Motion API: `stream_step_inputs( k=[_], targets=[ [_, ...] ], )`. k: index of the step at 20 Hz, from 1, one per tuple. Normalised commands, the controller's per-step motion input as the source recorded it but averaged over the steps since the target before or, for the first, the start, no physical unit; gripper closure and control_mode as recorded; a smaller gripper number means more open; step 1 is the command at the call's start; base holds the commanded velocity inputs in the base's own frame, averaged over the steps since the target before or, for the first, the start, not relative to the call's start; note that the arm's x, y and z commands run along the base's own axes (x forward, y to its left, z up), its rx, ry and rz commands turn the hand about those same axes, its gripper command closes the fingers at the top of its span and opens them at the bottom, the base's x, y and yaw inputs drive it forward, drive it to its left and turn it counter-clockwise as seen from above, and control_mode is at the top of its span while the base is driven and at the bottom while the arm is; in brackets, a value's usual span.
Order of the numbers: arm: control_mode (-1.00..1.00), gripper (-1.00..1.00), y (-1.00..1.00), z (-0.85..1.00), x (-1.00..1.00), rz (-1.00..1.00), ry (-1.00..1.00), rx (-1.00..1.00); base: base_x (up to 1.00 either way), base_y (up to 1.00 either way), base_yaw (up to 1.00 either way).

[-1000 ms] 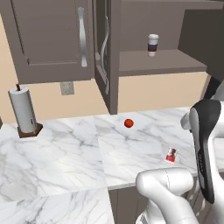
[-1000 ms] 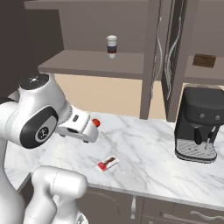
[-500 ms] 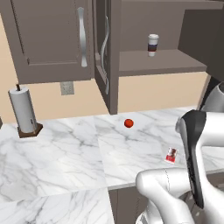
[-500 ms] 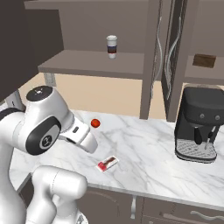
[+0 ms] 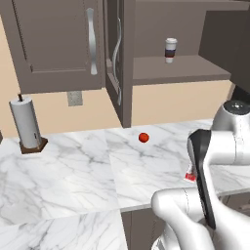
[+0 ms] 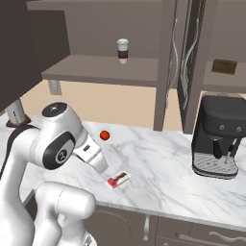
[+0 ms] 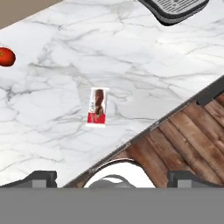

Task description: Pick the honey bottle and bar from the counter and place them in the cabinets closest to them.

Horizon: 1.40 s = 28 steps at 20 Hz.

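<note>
The bar (image 7: 97, 106) lies flat on the marble counter (image 7: 144, 61), close to its front edge, with the red ball (image 7: 6, 57) well behind it toward the wall. The gripper (image 7: 112, 177) hangs above the counter's edge, jaws spread wide, holding nothing. The coffee machine (image 6: 218, 137) stands off to the bar's right. A paper cup (image 6: 123, 51) sits on the open cabinet shelf (image 6: 96, 68) above.

No legible text or numbers anywhere, only a printed label on the bar's wrapper.
</note>
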Motion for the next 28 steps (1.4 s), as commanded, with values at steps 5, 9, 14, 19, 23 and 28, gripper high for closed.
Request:
stream_step_inputs(
  k=[5, 9, 14, 19, 23, 28],
  targets=[
    [-1.00, -1.00, -0.03, -0.38, 0.35, -0.14, 0.02, 0.06, 0.00, 0.00, 0.00],
    [-1.00, -1.00, -0.05, -0.38, 0.30, -0.13, 0.02, 0.06, 0.00, 0.00, 0.00],
    [-1.00, -1.00, -0.09, -0.36, 0.23, -0.11, 0.01, 0.05, 0.00, 0.00, 0.00],
    [-1.00, -1.00, -0.10, -0.37, 0.26, -0.08, 0.02, 0.01, 0.00, 0.00, 0.00],
    [-1.00, -1.00, -0.11, -0.42, 0.32, -0.07, 0.03, 0.00, 0.00, 0.00, 0.00],
    [-1.00, -1.00, -0.11, -0.42, 0.32, -0.06, 0.04, 0.02, 0.00, 0.00, 0.00]
  ],
)
